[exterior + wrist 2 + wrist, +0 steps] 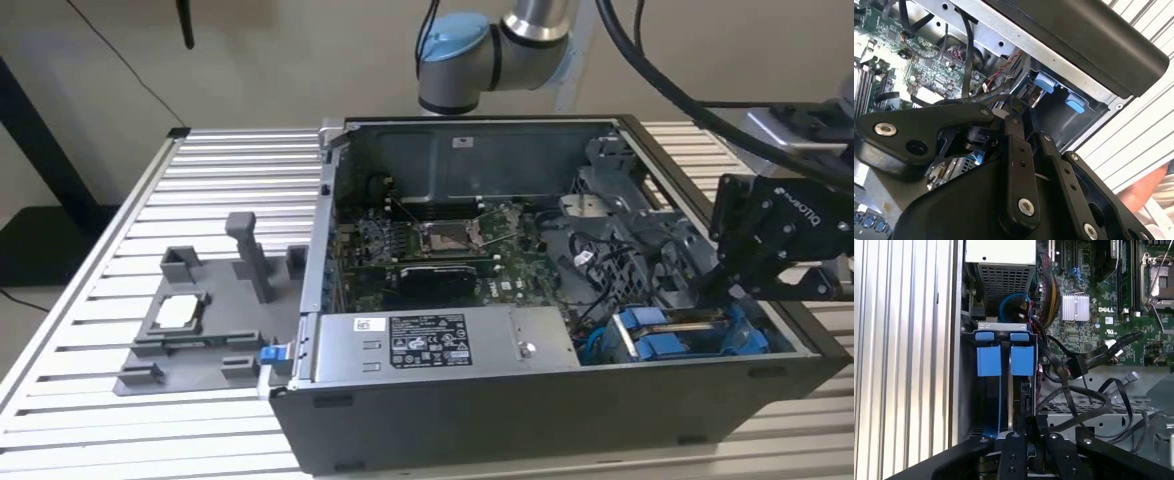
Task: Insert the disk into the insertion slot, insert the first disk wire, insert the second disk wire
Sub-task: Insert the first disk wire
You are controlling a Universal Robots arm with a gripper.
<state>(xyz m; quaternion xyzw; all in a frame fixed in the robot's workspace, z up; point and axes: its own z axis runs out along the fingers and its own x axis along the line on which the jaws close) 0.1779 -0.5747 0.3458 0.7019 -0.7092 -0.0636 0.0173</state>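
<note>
The disk (1010, 390) stands on edge in the insertion slot (968, 390), the dark drive cage at the case's front corner. Its blue caddy tabs (1021, 360) stick out of the cage, and they also show in the exterior view as blue tabs (663, 338). My gripper (1030, 424) hangs just above the cage, fingers closed on something thin, most likely the disk. The exterior view has the gripper (731, 295) on its right, over that corner. A black wire with a connector (1077, 364) lies loose over the motherboard beside the cage.
The open computer case (534, 420) lies on a slatted metal table (227, 170). A silver power supply box (427, 345) sits beside the cage. Loose black cables (1094, 400) cross a perforated panel. A grey fixture (200, 330) stands on the exterior view's left.
</note>
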